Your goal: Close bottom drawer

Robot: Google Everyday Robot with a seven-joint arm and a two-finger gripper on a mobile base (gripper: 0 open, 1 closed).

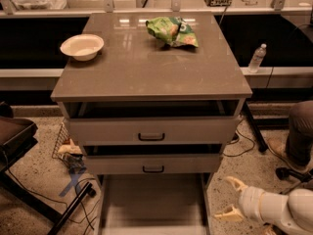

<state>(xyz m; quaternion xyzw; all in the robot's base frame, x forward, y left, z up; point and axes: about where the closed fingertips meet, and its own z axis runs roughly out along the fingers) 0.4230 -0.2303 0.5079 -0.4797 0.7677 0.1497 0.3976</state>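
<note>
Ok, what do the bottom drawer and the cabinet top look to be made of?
The bottom drawer: probably painted sheet metal, pale grey, thin walls, soft sheen on its floor. The cabinet top: grey-brown slab, polished, mirroring lights near the back; laminate or stone, cannot tell. The gripper, fingers open, hangs low to the drawer's right, not touching it.
</note>
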